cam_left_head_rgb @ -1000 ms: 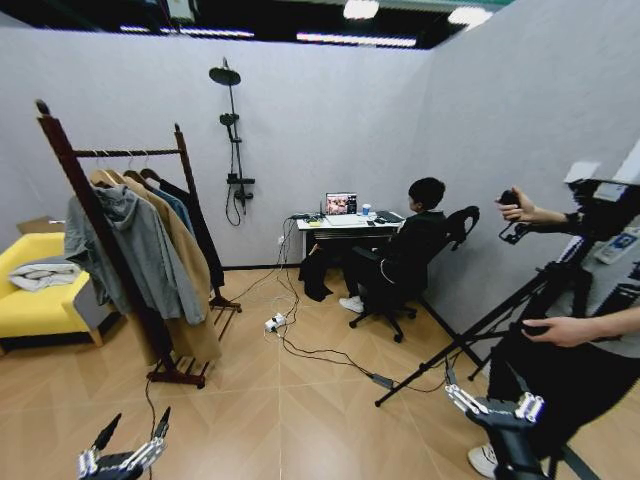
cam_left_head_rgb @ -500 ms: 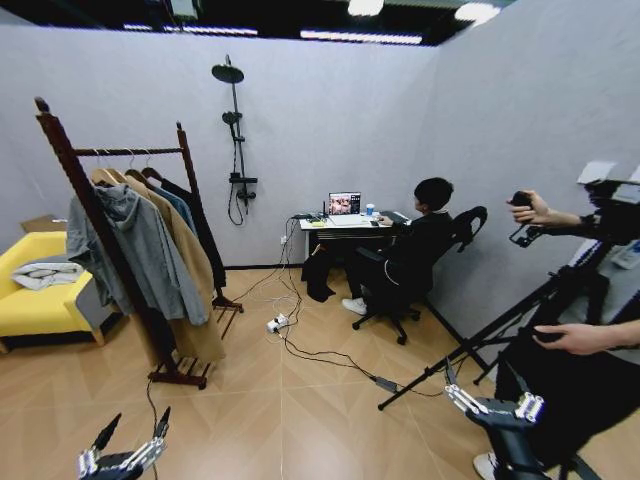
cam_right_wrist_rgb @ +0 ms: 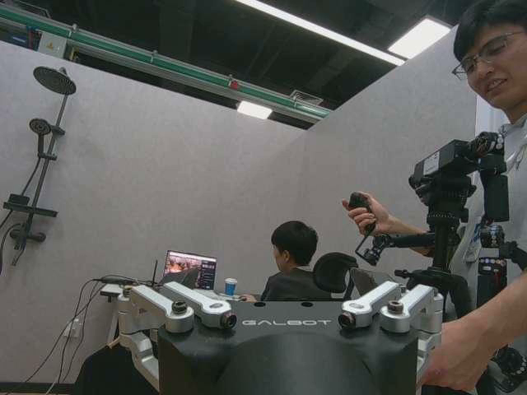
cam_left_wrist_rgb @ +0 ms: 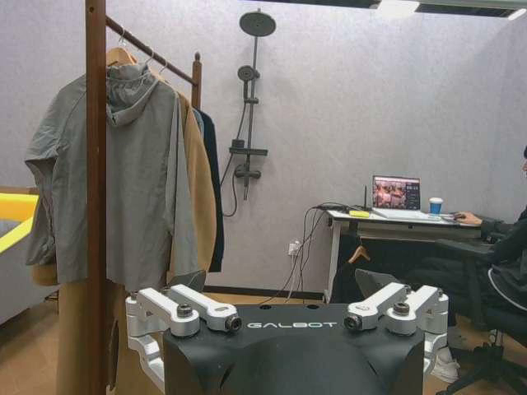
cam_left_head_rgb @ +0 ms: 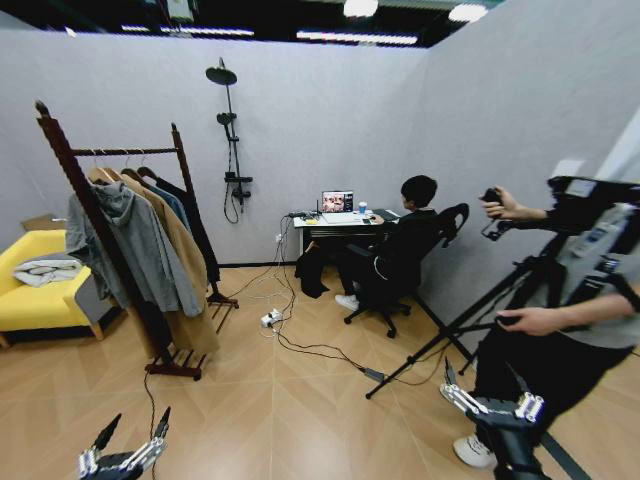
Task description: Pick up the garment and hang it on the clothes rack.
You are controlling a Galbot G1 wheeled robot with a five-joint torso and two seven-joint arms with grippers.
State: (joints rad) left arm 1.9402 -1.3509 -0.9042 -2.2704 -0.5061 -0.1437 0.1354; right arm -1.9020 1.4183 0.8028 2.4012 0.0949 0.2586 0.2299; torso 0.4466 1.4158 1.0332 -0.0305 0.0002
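The clothes rack (cam_left_head_rgb: 70, 165) stands at the left of the room, its near post (cam_left_wrist_rgb: 96, 164) close in the left wrist view. On its rail hang a grey hooded jacket (cam_left_head_rgb: 135, 250), a tan coat (cam_left_head_rgb: 185, 270) and, at the far end, the long black garment (cam_left_head_rgb: 200, 235). My left gripper (cam_left_head_rgb: 125, 450) is low at the bottom left, open and holding nothing, well short of the rack. My right gripper (cam_left_head_rgb: 490, 405) sits at the bottom right, open too. Both wrist views show spread fingers, left (cam_left_wrist_rgb: 288, 317) and right (cam_right_wrist_rgb: 284, 317).
A yellow sofa (cam_left_head_rgb: 30, 305) with a pale cloth stands left of the rack. A black shower stand (cam_left_head_rgb: 228, 140) is on the back wall. Cables and a power strip (cam_left_head_rgb: 270, 320) cross the floor. A desk (cam_left_head_rgb: 335, 222) with a seated person, and a tripod (cam_left_head_rgb: 480, 315) with a person, fill the right.
The whole picture has shifted a little to the left, so the camera has turned. Both grippers keep their places and stay open. The person at the tripod has moved closer in.
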